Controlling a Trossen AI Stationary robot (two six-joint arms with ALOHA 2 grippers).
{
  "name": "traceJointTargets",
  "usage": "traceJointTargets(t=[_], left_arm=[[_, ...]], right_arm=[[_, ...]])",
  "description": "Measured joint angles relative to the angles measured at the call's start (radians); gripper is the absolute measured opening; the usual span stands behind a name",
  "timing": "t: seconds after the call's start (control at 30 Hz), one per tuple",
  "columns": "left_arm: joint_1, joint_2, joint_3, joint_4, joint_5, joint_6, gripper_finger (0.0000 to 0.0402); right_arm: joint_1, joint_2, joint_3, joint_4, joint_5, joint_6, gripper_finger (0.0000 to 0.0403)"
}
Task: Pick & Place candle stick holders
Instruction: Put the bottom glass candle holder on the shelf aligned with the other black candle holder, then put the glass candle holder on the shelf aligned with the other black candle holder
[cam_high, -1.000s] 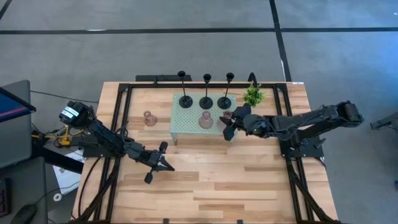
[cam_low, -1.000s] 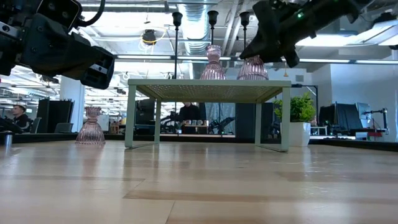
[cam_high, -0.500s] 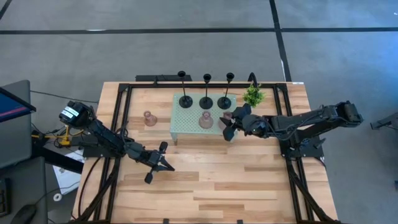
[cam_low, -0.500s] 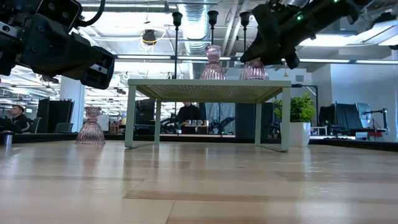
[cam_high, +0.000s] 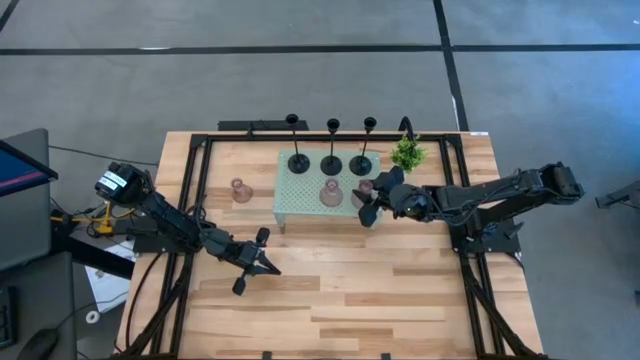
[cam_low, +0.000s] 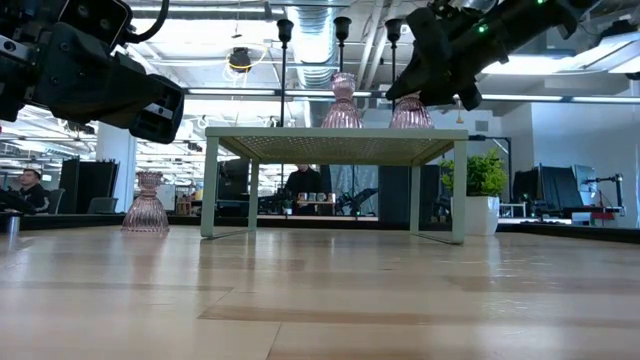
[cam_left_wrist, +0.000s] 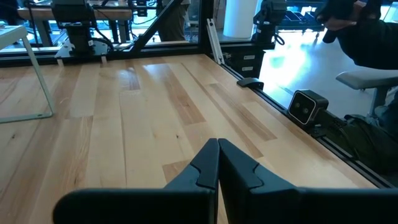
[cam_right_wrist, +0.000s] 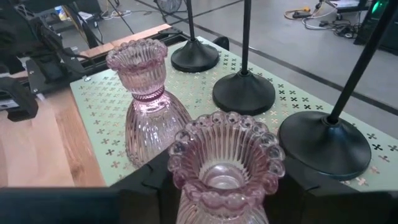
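Pink glass holder (cam_right_wrist: 225, 168) between right gripper's (cam_right_wrist: 217, 186) fingers (cam_right_wrist: 149, 183), above tray (cam_right_wrist: 102, 93) edge.

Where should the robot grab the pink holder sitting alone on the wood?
Probably at the narrow neck of the lone pink holder, with fingers coming in level from the side. It stands upright, and its flared rim and wide ribbed skirt should keep it from slipping. The left gripper is nearer, and shut.

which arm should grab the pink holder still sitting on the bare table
Left, probably. That pink holder stands on the left half of the table, on the side of the left gripper, which is shut and empty. The right gripper is opening around another pink holder at the tray.
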Motion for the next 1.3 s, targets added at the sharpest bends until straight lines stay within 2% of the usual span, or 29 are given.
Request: traceJointTargets(t=[0.2,0.33,0.57,0.83,0.97,1.1,1.2,1.3], left_arm=[[0.000,0.000,0.000,-0.003,0.000,0.000,0.0005],[0.000,0.000,0.000,-0.003,0.000,0.000,0.0005],[0.000,0.000,0.000,-0.005,0.000,0.000,0.0005],[0.000,0.000,-0.001,-0.006,0.000,0.000,0.0005],[0.000,0.000,-0.001,-0.006,0.000,0.000,0.0005],[0.000,0.000,-0.001,-0.006,0.000,0.001,0.0005],[0.000,0.000,-0.001,-0.006,-0.030,0.019,0.0005],[0.000,-0.016,-0.004,-0.008,-0.115,0.026,0.0005]], right_arm=[[-0.001,0.000,0.000,0.001,-0.001,-0.003,0.0223],[0.000,0.000,0.000,0.026,-0.001,-0.041,0.0244],[0.000,-0.011,0.000,0.168,0.000,-0.166,0.0249],[0.005,-0.067,0.078,0.162,0.001,-0.303,0.0249],[0.036,-0.119,0.145,0.108,0.002,-0.339,0.0249],[0.096,-0.186,0.187,-0.007,0.002,-0.274,0.0243],[0.150,-0.235,0.189,-0.119,0.002,-0.183,0.0223],[0.207,-0.266,0.189,-0.269,0.022,-0.075,0.0187]])
